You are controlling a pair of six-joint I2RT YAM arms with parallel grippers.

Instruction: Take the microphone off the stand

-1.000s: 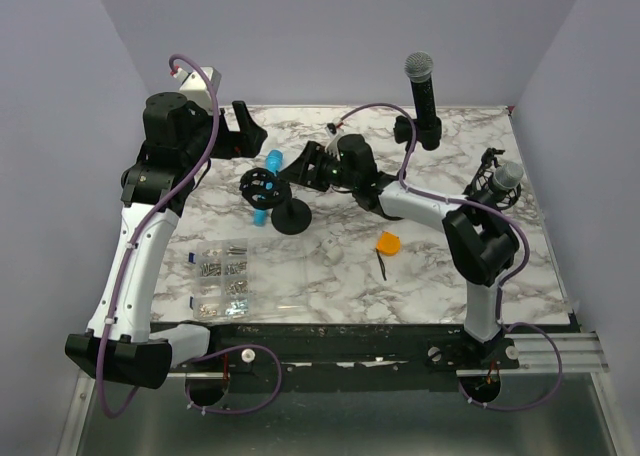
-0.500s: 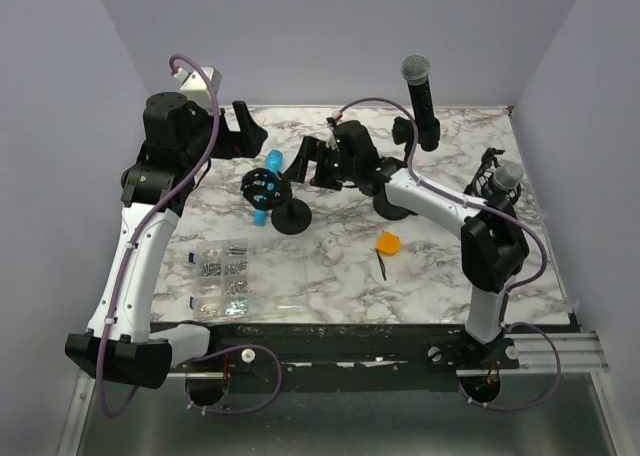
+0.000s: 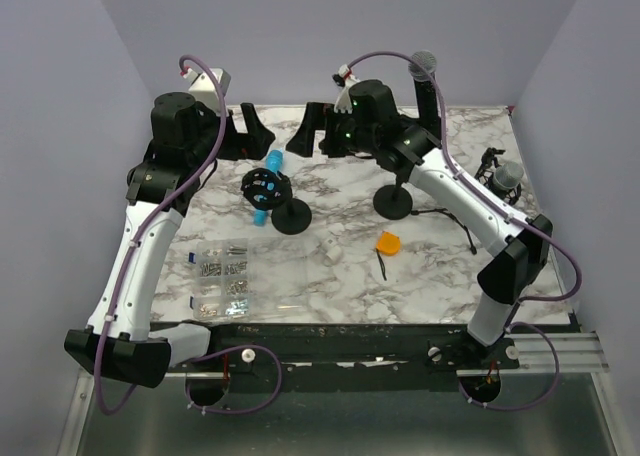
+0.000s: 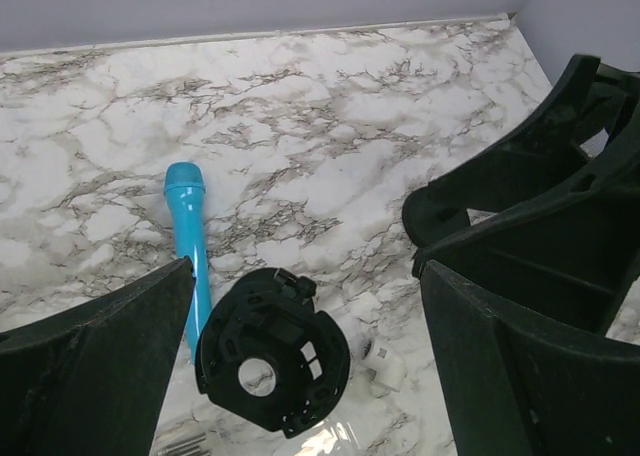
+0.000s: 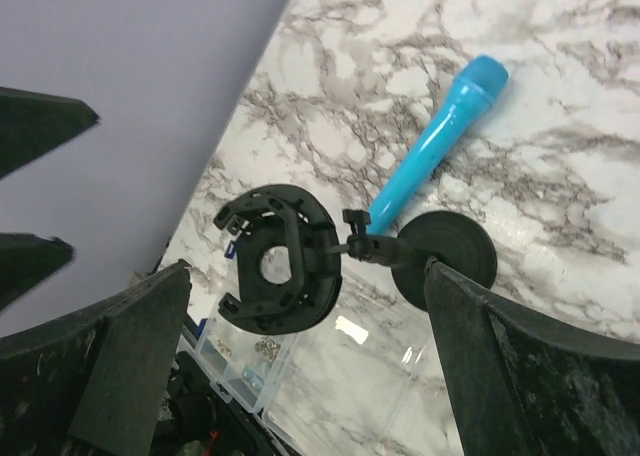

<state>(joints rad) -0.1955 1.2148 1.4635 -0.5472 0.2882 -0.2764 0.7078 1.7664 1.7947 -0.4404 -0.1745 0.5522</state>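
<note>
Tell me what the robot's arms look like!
The left arm and right arm have white links and chunky black joints. A purple cable loops along each. The jaws are black, wedge-shaped and ribbed inside.

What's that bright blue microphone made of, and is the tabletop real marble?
The blue microphone looks like smooth moulded plastic: uniform colour, soft sheen. The tabletop shows white-and-grey marble veining, but its flat, faintly glossy surface could equally be printed laminate; the pictures cannot settle it.
</note>
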